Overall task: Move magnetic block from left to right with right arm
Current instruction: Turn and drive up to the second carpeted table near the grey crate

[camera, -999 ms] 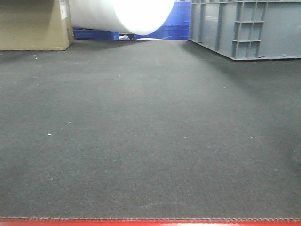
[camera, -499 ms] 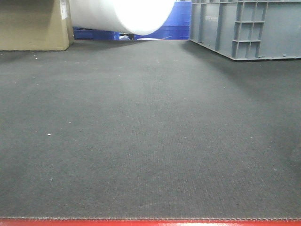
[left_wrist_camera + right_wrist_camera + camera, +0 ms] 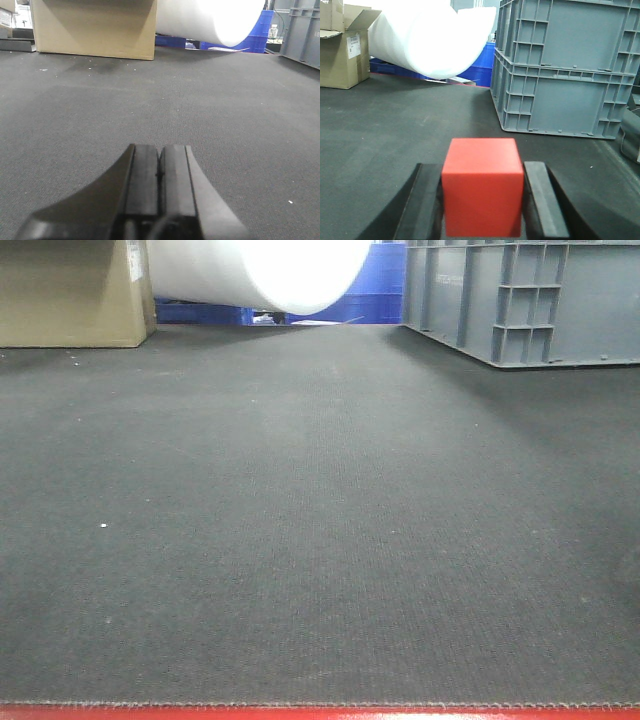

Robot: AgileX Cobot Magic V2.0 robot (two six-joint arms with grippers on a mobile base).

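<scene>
Magnetic block [image 3: 482, 187]: small plain red cube with matte faces, pinched right at the tips of the right gripper [image 3: 483, 172], one flat face toward the wrist cam.
Right gripper: black fingers [image 3: 426, 200] clamped on both sides of the cube. Can't tell if the cube touches the dark grey woven mat [image 3: 380, 130] under it.
Left gripper [image 3: 160, 155]: jaws pressed flat together with nothing between them, well above the same mat.
Ahead-right of right gripper: stacked grey plastic crates [image 3: 560, 75].
Ahead-left: big white foam roll [image 3: 420, 40], with a blue plastic bin [image 3: 479, 62] behind it.
Far left: tan cardboard box [image 3: 340, 55].
Front cam: no gripper in shot, no cube either.
</scene>
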